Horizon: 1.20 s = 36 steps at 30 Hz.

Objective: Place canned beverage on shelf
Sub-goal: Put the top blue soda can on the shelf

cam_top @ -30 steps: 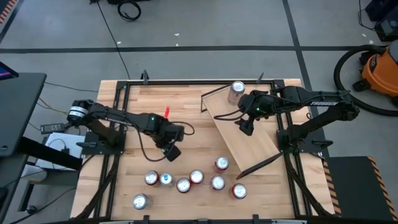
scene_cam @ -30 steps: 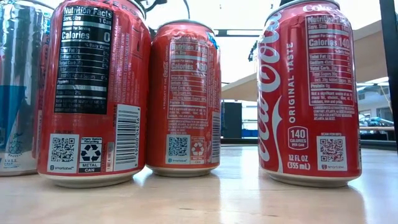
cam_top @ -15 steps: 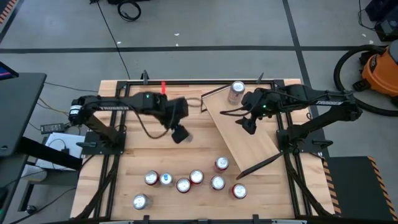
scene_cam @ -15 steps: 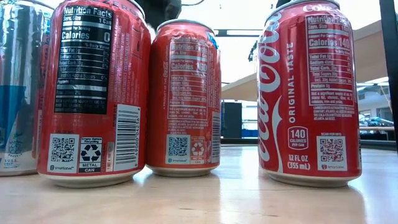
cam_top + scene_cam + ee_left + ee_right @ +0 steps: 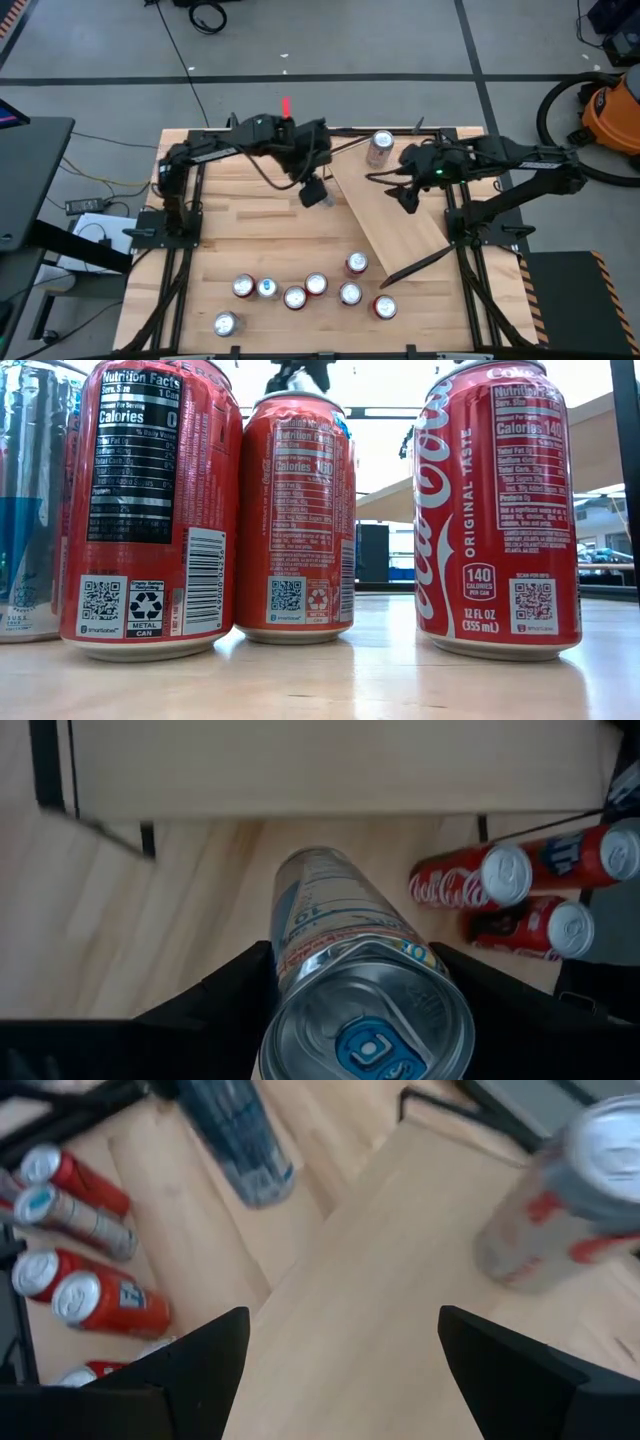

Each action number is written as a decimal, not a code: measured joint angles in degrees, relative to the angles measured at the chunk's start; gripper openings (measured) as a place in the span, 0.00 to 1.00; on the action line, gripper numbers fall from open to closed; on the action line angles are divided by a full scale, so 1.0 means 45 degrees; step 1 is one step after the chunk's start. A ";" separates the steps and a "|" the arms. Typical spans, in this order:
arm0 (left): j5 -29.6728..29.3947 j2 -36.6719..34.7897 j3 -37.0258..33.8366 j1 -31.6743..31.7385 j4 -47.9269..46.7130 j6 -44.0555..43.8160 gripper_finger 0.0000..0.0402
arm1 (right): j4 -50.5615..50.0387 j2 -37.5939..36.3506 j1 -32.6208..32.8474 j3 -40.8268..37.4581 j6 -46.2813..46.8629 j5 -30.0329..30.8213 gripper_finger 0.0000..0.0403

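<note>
My left gripper [image 5: 316, 192] hangs above the table just left of the shelf [image 5: 395, 225], shut on a silver can [image 5: 330, 910]. The shelf is a light wood plank lying slantwise on the table's right half. Another silver can with red marks [image 5: 380, 148] stands on the shelf's far end. My right gripper [image 5: 407, 203] hovers open over the shelf, near that can, with nothing between its fingers [image 5: 200, 1355]. The right wrist view shows the held can [image 5: 240, 1140] beyond the plank's edge. My left gripper pinches the silver can between its two fingers [image 5: 245, 980], one on each side of the can's wall just below the top rim [image 5: 300, 955]. The can's lid faces the wrist and its body points away and down. It is lifted clear of the table.
Several cans, mostly red, stand in a loose group near the table's front edge [image 5: 310, 290]; three of them fill the low view [image 5: 295, 520]. Black metal rails [image 5: 190, 200] run along the table's left and right sides. Bare wood lies between the group and the shelf.
My left gripper has risen and swung from near the can group toward the table's far right, up to the shelf's left edge, rolling as it went, with the silver can still held. My right gripper has shifted slightly toward the table's right edge.
</note>
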 joint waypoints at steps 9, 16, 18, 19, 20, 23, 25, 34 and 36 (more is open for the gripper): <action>-0.0020 0.1145 0.1865 0.0175 0.1548 0.0584 0.63 | -0.0705 -0.0639 0.0208 0.0000 0.0994 0.0188 0.83; -0.0008 0.1130 0.1813 0.0165 0.2993 0.0706 0.63 | 0.0750 -0.0403 0.1380 -0.0336 -0.0900 0.3019 0.83; -0.0005 0.1130 0.1811 0.0165 0.3127 0.1002 0.63 | 0.1906 -0.0224 0.1478 -0.0641 -0.2098 0.3132 0.83; -0.0005 0.1130 0.1811 0.0165 0.3196 0.1157 0.63 | 0.2330 -0.0098 0.1469 -0.0776 -0.2723 0.3132 0.83; -0.0002 0.1130 0.1811 0.0141 0.3347 0.1397 0.63 | 0.2684 0.0057 0.1439 -0.0880 -0.3290 0.3132 0.83; -0.0016 0.1130 0.1887 0.0064 0.3482 0.2261 0.63 | 0.3664 0.0501 0.1313 -0.0918 -0.4164 0.3136 0.83; -0.0005 0.1109 0.1894 -0.0010 0.3650 0.2851 0.63 | 0.4117 0.0643 0.1222 -0.0918 -0.4521 0.3075 0.83; -0.0182 0.1058 0.1899 -0.0240 0.3798 0.4702 0.63 | 0.4278 0.0937 0.0599 -0.0918 -0.5490 0.2049 0.89; -0.0238 0.1058 0.1899 -0.0292 0.4131 0.4984 0.63 | 0.4265 0.1075 0.0428 -0.0918 -0.5499 0.1757 0.91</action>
